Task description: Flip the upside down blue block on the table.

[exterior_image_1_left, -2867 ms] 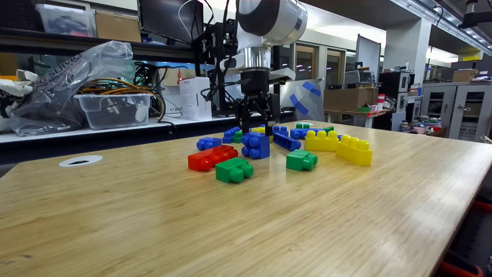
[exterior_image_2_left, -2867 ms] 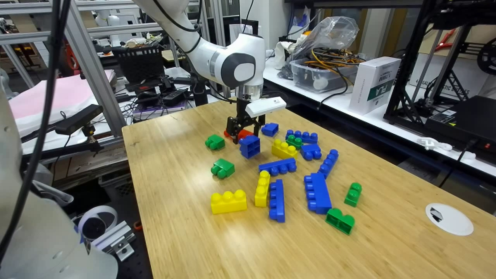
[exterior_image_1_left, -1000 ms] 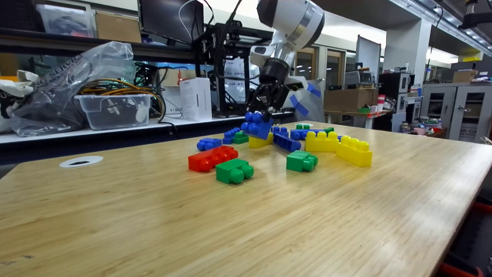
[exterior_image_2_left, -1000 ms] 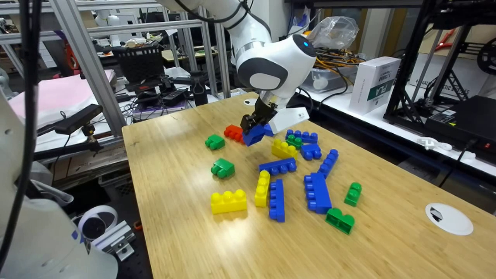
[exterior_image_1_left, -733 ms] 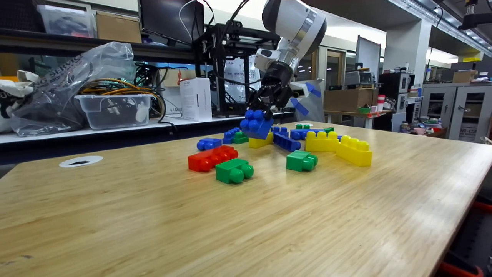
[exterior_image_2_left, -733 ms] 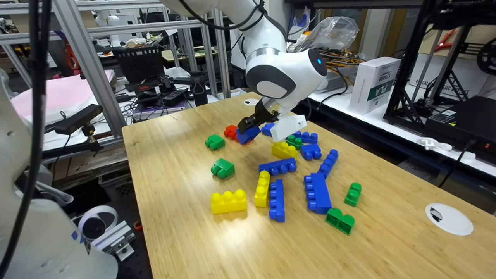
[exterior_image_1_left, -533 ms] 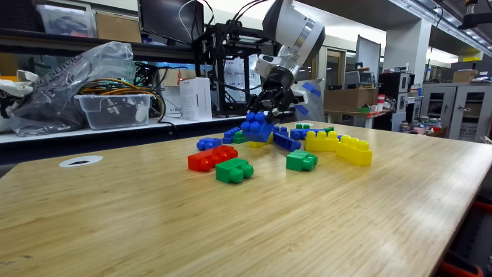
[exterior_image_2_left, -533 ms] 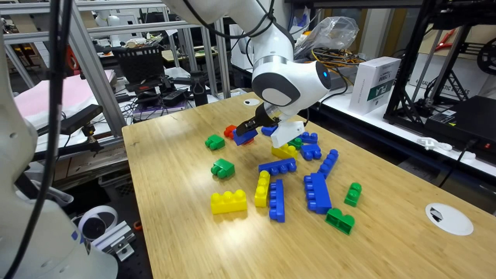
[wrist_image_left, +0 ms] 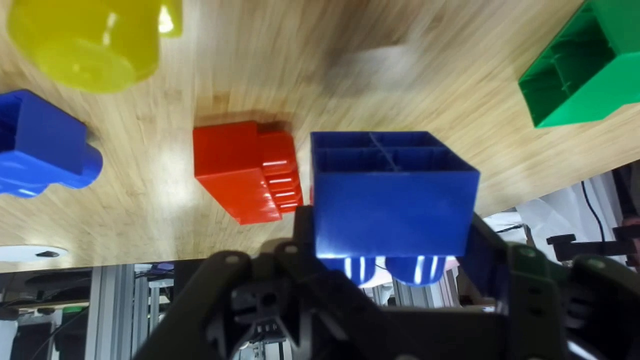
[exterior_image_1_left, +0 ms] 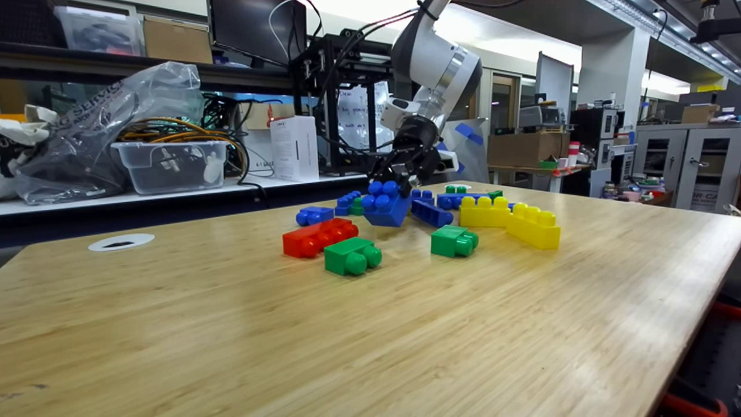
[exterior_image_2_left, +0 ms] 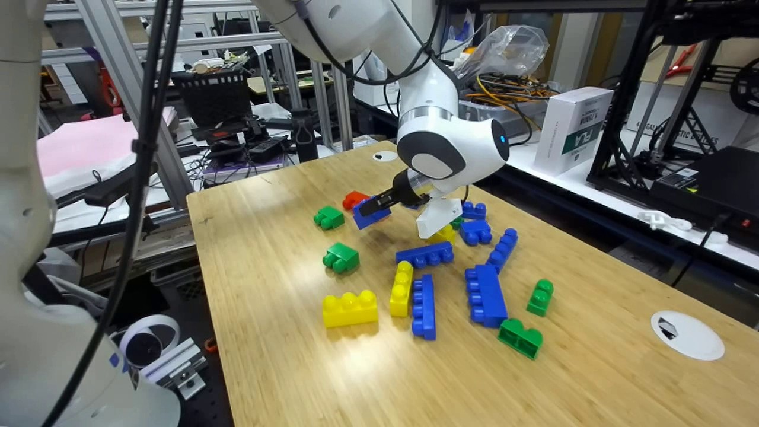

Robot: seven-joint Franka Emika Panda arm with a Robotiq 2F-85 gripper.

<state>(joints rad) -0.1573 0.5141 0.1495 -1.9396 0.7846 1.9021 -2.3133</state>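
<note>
Over a wooden table [exterior_image_2_left: 284, 356], one gripper [wrist_image_left: 391, 227] pinching one tilted blue block [wrist_image_left: 392, 212], scattered below, one red brick [wrist_image_left: 232, 167], three yellow bricks [exterior_image_2_left: 350, 312], five green bricks [exterior_image_2_left: 342, 257], seven other blue bricks [exterior_image_2_left: 487, 296]

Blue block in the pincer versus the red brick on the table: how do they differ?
The blue block is gripped by the pincer, while the red brick lies on the table, unheld.
The blue block is tilted, its studs slanting upward; the red brick lies on its side, studs facing sideways.
The blue block is squarish; the red brick is longer.
Both are single-coloured bricks with rounded studs.
</note>
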